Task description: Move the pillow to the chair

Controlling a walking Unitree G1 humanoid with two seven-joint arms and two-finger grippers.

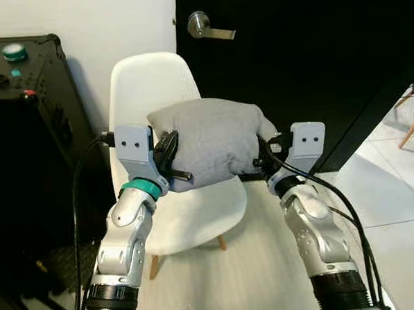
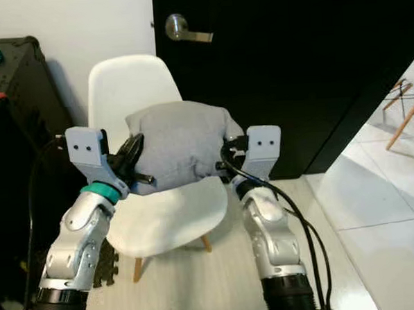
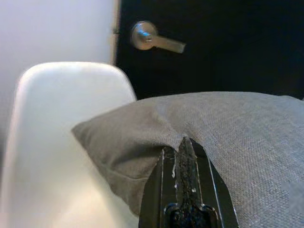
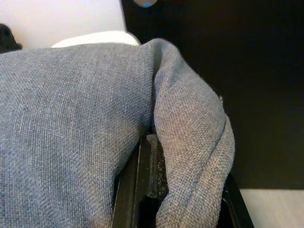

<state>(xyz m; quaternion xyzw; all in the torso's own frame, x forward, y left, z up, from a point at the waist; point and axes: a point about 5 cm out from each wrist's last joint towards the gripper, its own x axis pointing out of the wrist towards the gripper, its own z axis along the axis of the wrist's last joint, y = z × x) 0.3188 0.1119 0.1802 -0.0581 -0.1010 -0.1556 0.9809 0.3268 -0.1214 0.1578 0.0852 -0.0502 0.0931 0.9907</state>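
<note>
Hanging above the seat of a white moulded plastic chair, the grey woven fabric pillow is gripped between the left gripper and right gripper, before a black door. Left wrist view: fingers pressed together, pinching a pillow fold. Right wrist view: fingers clamp bunched fabric.

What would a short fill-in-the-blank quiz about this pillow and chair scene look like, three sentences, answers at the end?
1. The grey pillow is held between ____ end effectors, the left end effector and the right end effector.
2. The pillow is over the seat of a ____ chair.
3. Behind the chair, the black door has a ____ lever handle.

Missing words: two; white; silver
</note>
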